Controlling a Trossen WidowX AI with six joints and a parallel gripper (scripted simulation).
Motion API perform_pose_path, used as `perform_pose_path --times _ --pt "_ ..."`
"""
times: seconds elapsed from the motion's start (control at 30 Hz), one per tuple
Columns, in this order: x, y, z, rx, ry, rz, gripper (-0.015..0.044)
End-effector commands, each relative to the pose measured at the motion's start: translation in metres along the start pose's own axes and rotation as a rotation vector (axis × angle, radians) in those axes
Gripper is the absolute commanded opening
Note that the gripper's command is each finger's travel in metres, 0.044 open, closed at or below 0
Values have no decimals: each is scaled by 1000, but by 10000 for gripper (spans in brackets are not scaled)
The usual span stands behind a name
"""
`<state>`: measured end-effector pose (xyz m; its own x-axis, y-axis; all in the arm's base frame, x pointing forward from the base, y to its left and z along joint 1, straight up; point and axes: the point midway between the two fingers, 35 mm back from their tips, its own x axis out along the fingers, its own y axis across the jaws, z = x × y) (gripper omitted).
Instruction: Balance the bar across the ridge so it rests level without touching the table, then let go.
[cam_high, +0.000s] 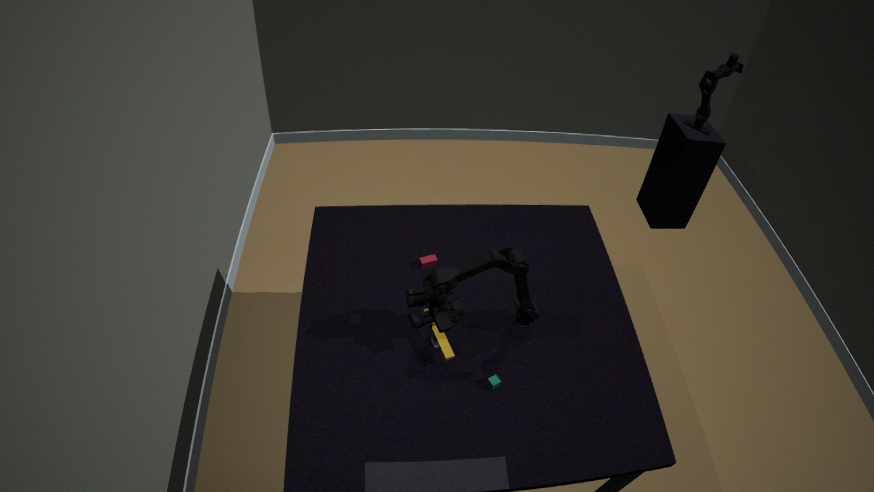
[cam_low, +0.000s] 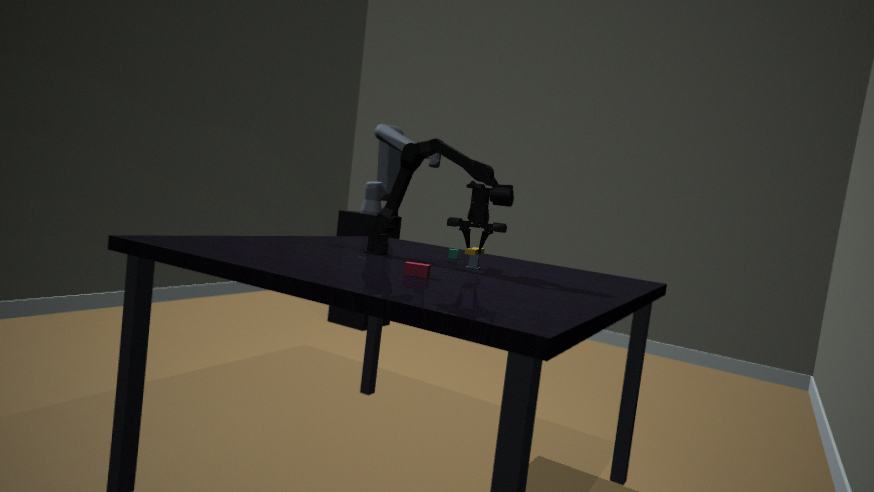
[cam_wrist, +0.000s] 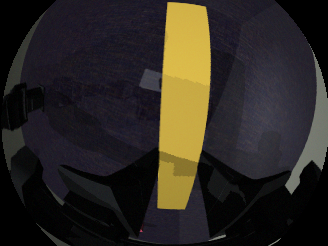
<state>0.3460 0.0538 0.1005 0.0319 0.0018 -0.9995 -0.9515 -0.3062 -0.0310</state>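
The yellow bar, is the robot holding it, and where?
Yes, the gripper pinches the yellow bar by its long sides, nearer one end than the other.

Dark table (cam_high: 379, 415) (cam_low: 293, 259) (cam_wrist: 100, 60) had dark legs. Red block (cam_high: 428, 261) (cam_low: 417, 269), green cube (cam_high: 494, 381) (cam_low: 453, 253) and small grey ridge (cam_high: 434, 343) (cam_low: 473, 261) (cam_wrist: 151, 80) stood apart on top.

High top and low exterior views, both far back, share the table; the close wrist view faces down.
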Motion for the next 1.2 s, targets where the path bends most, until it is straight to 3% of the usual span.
perform_pose_path --times 0.0,1.17 --pt "3 0 1 -4 -3 1 0" --pt "2 0 0 -4 -3 1 0"
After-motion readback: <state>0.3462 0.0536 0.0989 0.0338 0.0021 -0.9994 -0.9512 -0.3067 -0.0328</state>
